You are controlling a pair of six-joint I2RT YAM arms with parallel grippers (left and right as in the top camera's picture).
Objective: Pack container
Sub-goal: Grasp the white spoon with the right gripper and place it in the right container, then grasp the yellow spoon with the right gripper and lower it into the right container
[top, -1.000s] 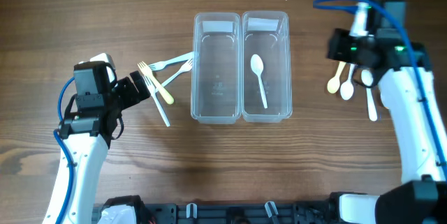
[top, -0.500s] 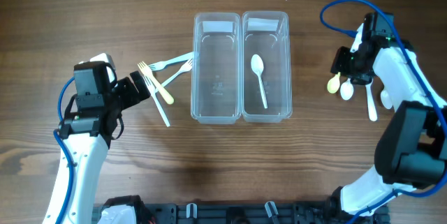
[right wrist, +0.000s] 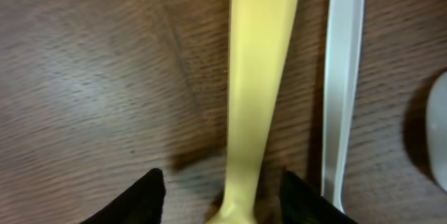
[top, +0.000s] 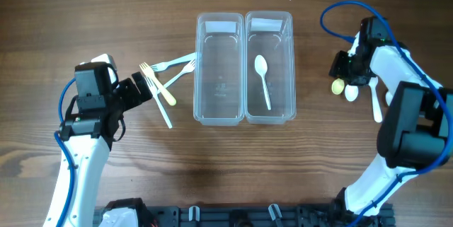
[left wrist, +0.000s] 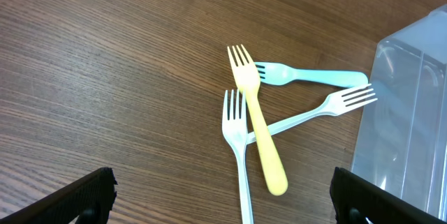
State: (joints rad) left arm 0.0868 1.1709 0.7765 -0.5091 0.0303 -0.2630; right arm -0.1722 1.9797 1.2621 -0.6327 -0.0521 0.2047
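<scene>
Yellow spoon (right wrist: 258, 91) is the piece I'm after. It lies flat on the counter (top: 212, 174) near the right edge, and its handle runs between the two black tips of my right pincer (right wrist: 225, 197). That pincer is spread, with one tip on either side of the handle and nothing gripped. I cannot tell whether the tips reach the wood.

I judge it a light, thin plastic thing, stiff enough to lift by one end but smooth and glossy, so it may slide or swivel in a loose pinch. It sits low on the counter, so my tips would need to get right down beside it. The best hold looks to be across the narrow part of the handle, not the rounded bowl. A white spoon (right wrist: 342, 77) lies just beside it, leaving only a thin strip of wood for my tip on that side.

It is pale yellow with a soft sheen, and the handle tapers toward my tips. The overhead view shows its bowl beside the arm.

The right-hand clear container (top: 291, 64) in the middle of the counter already holds a white spoon (top: 262, 78), so I reckon this one belongs there too.

My left pincer (left wrist: 230, 199) is spread wide and empty above the forks (left wrist: 255, 126) toward the left edge.
</scene>
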